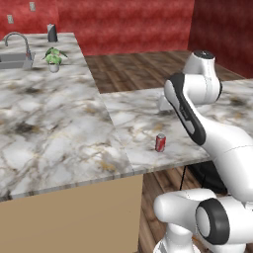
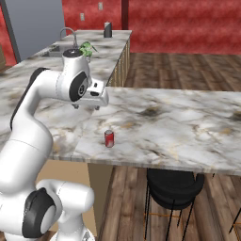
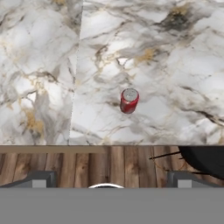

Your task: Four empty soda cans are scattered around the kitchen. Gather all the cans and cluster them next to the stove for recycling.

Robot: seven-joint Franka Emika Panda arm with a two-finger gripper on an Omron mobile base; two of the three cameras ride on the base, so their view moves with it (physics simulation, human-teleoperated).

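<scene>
One red soda can (image 1: 160, 143) (image 2: 109, 139) with a silver top stands upright on the marble counter (image 1: 59, 128), close to its front edge. In the hand view the soda can (image 3: 129, 100) lies just above the middle, well ahead of the fingertips (image 3: 40, 180). My gripper (image 2: 86, 107) (image 3: 111, 181) hovers above the counter, behind and to the left of the can in the right base view. It is open and holds nothing. The stove is out of view.
A sink with a faucet (image 1: 17, 49), a small potted plant (image 1: 54, 58) and a dark container (image 1: 52, 33) sit at the counter's far end. A black stool (image 2: 173, 188) stands under the front edge, above the wooden floor. A grey fridge (image 2: 37, 23) stands at the back left.
</scene>
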